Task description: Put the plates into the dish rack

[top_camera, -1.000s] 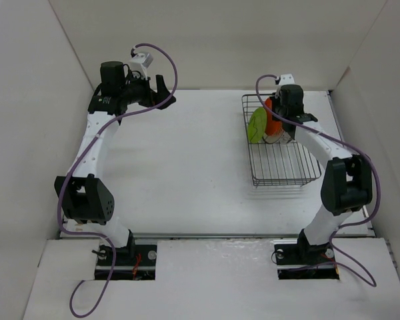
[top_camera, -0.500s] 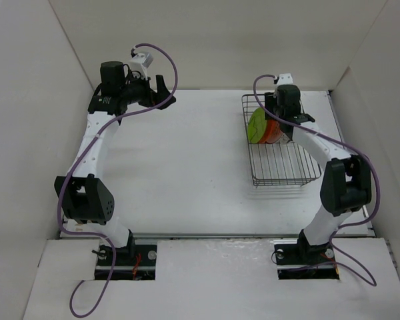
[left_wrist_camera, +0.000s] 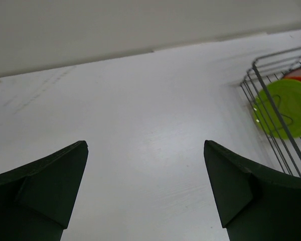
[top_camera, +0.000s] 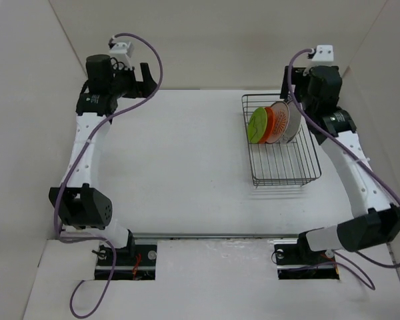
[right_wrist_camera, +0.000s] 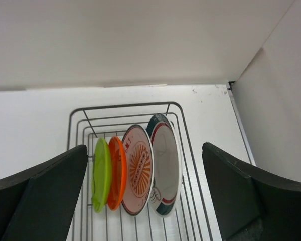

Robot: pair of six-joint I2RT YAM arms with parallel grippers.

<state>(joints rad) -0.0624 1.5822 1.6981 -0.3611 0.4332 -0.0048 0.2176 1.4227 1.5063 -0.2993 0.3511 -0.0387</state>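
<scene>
The black wire dish rack point(top_camera: 287, 167) sits at the right of the table. Standing on edge in it, side by side, are the lime-green plate point(top_camera: 257, 125), the orange plate point(top_camera: 270, 124), the sunburst plate point(top_camera: 280, 123) and the white plate with the dark rim band point(top_camera: 292, 121). The right wrist view looks down on the rack point(right_wrist_camera: 125, 106) with the lime-green point(right_wrist_camera: 101, 173), orange point(right_wrist_camera: 116, 173), sunburst point(right_wrist_camera: 139, 169) and banded point(right_wrist_camera: 166, 165) plates. My right gripper point(top_camera: 288, 87) point(right_wrist_camera: 144, 146) hangs open above them, touching none. My left gripper point(top_camera: 145, 73) point(left_wrist_camera: 145, 143) is open and empty at the back left.
White walls close in the table at the back and on both sides. The rack's near half point(top_camera: 283, 175) holds no plates. The left wrist view catches the rack's edge point(left_wrist_camera: 271, 100) and the lime-green plate point(left_wrist_camera: 288, 110) at its right.
My right gripper opened, let go of the orange plate in the rack, and rose back to the right. The left arm shifted slightly back and left.
</scene>
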